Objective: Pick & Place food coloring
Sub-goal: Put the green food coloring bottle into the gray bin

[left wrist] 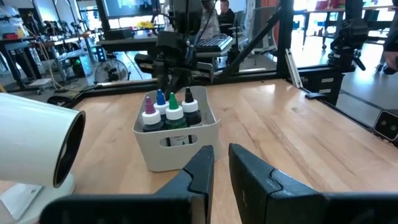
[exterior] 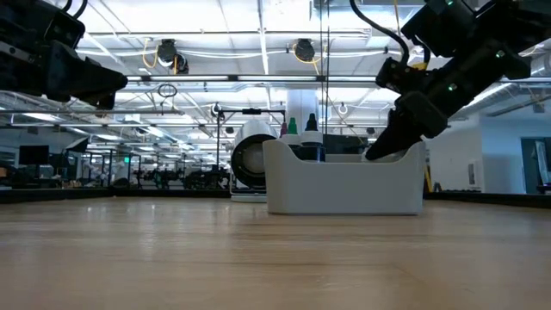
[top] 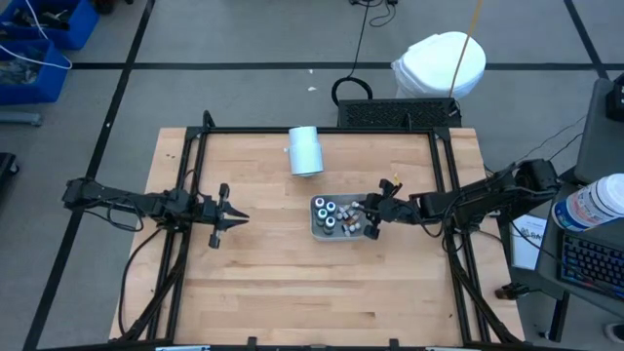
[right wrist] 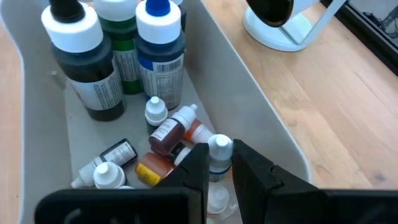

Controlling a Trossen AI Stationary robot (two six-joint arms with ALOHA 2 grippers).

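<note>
Food coloring [right wrist: 219,155] — right tool [right wrist: 216,163] gripping.

**Surfaces and finishes**

The table [top: 292,283] is pale wood, smooth and matt. The tray [right wrist: 261,118] looks like grey matt plastic. The food coloring bottles [right wrist: 124,62] are glossy plastic with paper labels. The white cylinder [top: 305,151] looks smooth.

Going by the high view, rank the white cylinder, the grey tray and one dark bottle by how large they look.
1. Grey tray, largest footprint.
2. White cylinder, held sideways on a stand, somewhat smaller than the tray.
3. Dark bottle, by far the smallest, standing inside the tray.
</note>
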